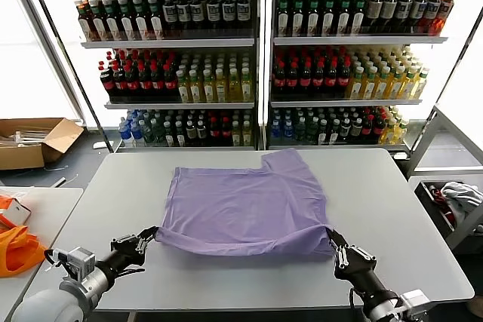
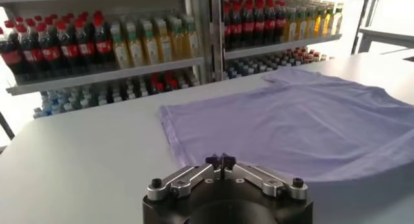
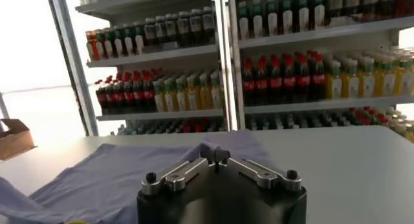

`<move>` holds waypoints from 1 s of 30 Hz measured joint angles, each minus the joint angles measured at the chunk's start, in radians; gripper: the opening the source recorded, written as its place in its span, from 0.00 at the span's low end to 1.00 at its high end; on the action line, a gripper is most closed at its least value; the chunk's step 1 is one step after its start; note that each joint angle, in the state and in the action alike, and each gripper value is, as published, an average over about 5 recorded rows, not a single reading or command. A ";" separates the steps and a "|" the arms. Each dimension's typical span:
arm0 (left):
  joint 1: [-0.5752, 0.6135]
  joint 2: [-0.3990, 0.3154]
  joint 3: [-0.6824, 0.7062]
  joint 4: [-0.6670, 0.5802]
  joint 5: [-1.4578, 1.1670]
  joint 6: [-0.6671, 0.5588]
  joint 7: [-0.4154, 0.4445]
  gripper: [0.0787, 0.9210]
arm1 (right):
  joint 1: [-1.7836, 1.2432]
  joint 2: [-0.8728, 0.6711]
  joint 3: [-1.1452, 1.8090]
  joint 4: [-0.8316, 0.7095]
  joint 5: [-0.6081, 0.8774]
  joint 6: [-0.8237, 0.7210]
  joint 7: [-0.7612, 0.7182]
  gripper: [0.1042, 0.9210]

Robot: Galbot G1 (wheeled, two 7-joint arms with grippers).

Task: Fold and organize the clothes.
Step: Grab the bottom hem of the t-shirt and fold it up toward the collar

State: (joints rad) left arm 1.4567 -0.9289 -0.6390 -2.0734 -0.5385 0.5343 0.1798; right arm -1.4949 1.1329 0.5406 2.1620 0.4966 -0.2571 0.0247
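A lavender T-shirt (image 1: 245,205) lies spread on the grey table (image 1: 400,216), with one sleeve reaching toward the far edge. My left gripper (image 1: 151,233) is shut on its near left corner, low over the table. My right gripper (image 1: 330,236) is shut on the near right corner, where the fabric bunches into a small peak. In the left wrist view the closed gripper (image 2: 220,159) meets the T-shirt's (image 2: 297,122) near edge. In the right wrist view, the T-shirt's fabric (image 3: 110,173) shows behind and to the left of the closed right gripper (image 3: 217,155).
Tall shelves of bottled drinks (image 1: 256,58) stand behind the table. An open cardboard box (image 1: 34,141) sits on the floor at the left. An orange bag (image 1: 16,250) lies on a side table to the left. A rack with cloth (image 1: 456,201) stands at the right.
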 measured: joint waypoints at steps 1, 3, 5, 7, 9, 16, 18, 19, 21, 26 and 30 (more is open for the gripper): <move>-0.020 0.003 0.010 0.016 -0.008 0.001 -0.001 0.01 | 0.030 -0.002 -0.012 -0.023 0.000 -0.003 0.004 0.00; -0.062 0.008 0.032 0.051 -0.025 0.002 -0.004 0.01 | 0.085 -0.004 -0.039 -0.069 -0.002 -0.010 0.010 0.00; -0.104 0.008 0.056 0.086 -0.038 0.001 -0.008 0.01 | 0.137 -0.003 -0.068 -0.113 -0.006 -0.018 0.013 0.00; -0.146 0.006 0.083 0.124 -0.046 -0.003 -0.015 0.01 | 0.185 0.001 -0.099 -0.153 -0.015 -0.025 0.016 0.02; -0.186 -0.001 0.110 0.162 -0.048 -0.011 -0.024 0.01 | 0.227 0.007 -0.131 -0.190 -0.027 -0.032 0.019 0.05; -0.276 -0.041 0.170 0.270 -0.039 -0.042 -0.052 0.18 | 0.318 0.018 -0.210 -0.266 -0.071 -0.053 0.029 0.29; -0.288 -0.049 0.175 0.284 -0.037 -0.047 -0.060 0.26 | 0.325 0.014 -0.216 -0.271 -0.079 -0.061 0.035 0.36; -0.291 -0.051 0.177 0.288 -0.036 -0.049 -0.065 0.29 | 0.326 0.012 -0.218 -0.271 -0.084 -0.066 0.038 0.40; -0.295 -0.053 0.177 0.291 -0.034 -0.055 -0.072 0.36 | 0.324 0.008 -0.216 -0.269 -0.094 -0.076 0.048 0.46; -0.271 -0.064 0.162 0.266 -0.023 -0.070 -0.085 0.52 | 0.291 0.001 -0.191 -0.241 -0.121 -0.102 0.075 0.64; -0.225 -0.082 0.156 0.226 -0.005 -0.077 -0.091 0.67 | 0.233 0.002 -0.164 -0.199 -0.141 -0.125 0.099 0.78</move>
State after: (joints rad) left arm 1.2320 -1.0110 -0.4834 -1.8476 -0.5437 0.4574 0.0892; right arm -1.2615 1.1349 0.3764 1.9630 0.3558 -0.3825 0.1238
